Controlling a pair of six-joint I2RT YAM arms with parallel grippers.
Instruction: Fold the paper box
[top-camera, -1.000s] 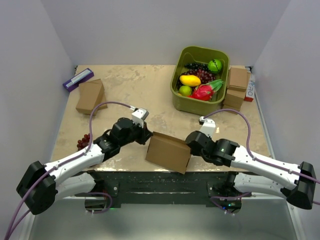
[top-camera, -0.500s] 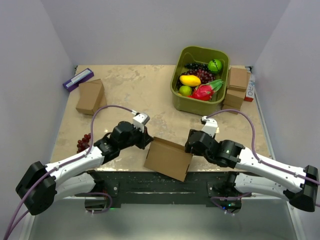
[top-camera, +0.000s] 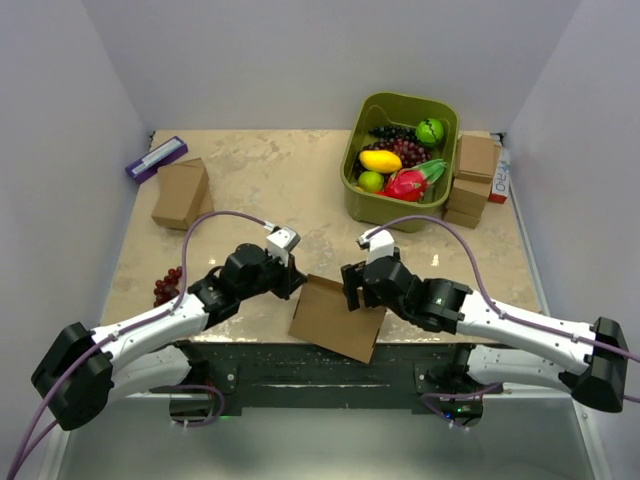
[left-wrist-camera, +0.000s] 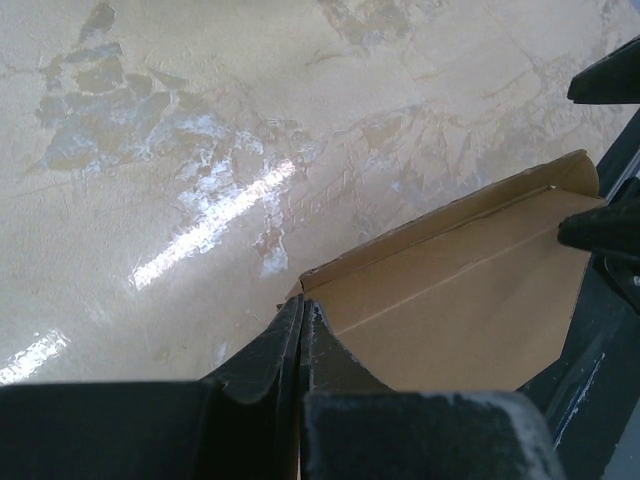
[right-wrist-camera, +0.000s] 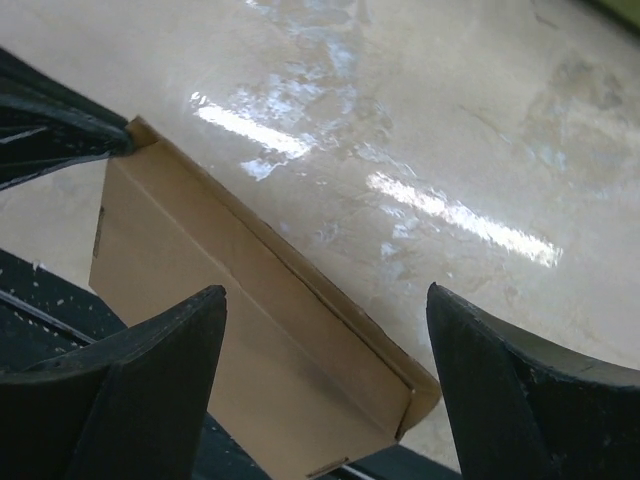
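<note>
Thin brown cardboard mailer box (top-camera: 335, 318): likely light, stiff; hold at edges. Left gripper (left-wrist-camera: 302, 340) pinches its corner; right gripper (right-wrist-camera: 325, 298) spread, empty.

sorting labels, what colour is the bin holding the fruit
Olive green; the bin shows best in the top external view.

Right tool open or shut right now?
Open. Right tool gapes wide over the paper box, not clamping it.
</note>
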